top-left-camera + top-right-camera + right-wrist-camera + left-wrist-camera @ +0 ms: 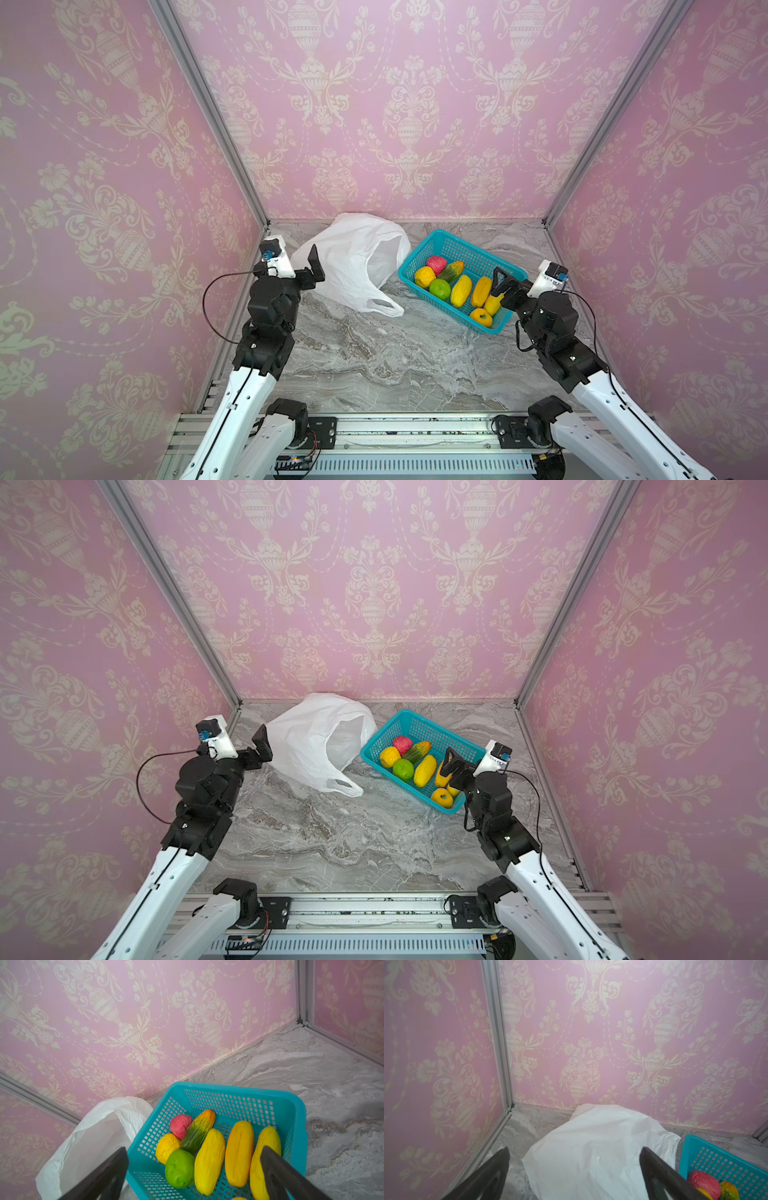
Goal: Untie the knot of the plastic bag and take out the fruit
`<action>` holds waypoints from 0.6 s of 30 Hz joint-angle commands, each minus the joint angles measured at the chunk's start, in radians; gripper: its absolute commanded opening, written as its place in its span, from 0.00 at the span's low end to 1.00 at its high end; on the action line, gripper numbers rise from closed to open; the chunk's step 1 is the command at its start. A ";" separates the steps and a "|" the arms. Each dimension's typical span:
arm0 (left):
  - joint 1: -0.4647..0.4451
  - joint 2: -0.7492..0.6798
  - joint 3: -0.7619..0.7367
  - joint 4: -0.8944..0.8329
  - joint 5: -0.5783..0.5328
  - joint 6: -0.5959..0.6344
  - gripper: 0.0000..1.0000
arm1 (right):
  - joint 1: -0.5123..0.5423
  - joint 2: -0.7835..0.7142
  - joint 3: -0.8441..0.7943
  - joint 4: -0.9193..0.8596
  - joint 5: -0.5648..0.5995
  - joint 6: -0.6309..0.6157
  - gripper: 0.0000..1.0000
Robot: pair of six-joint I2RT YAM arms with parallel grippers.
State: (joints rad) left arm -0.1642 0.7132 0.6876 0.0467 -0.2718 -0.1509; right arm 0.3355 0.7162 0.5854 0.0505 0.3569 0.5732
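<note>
plastic bag [353,257], basket [461,249] block rear, tabletop [395,365] front open

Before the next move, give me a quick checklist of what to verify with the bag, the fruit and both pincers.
1. The knot undone: ok; the plastic bag gapes open at its mouth.
2. The fruit out: ok; eight pieces lie in the basket.
3. The bag emptied: cannot tell; its deep end is hidden.
4. The left pincer open: ok; the bag shows between its fingers.
5. The right pincer open: ok; empty, above the basket.
</note>
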 commanded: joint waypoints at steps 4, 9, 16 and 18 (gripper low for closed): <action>0.008 -0.081 -0.369 0.018 -0.322 -0.050 0.99 | -0.133 0.030 0.010 -0.002 0.197 -0.203 1.00; 0.009 -0.002 -0.583 0.339 -0.287 0.030 0.99 | -0.307 0.059 -0.113 -0.084 0.248 -0.167 1.00; 0.020 0.284 -0.529 0.530 -0.344 0.065 0.99 | -0.353 0.202 -0.359 0.262 0.247 -0.213 1.00; 0.020 0.367 -0.496 0.563 -0.325 0.095 0.99 | -0.362 0.278 -0.316 0.252 0.209 -0.233 1.00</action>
State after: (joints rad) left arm -0.1532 1.0080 0.1410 0.4740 -0.5652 -0.1108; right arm -0.0174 0.9371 0.2398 0.1772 0.5575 0.3801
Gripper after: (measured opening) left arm 0.993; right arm 0.998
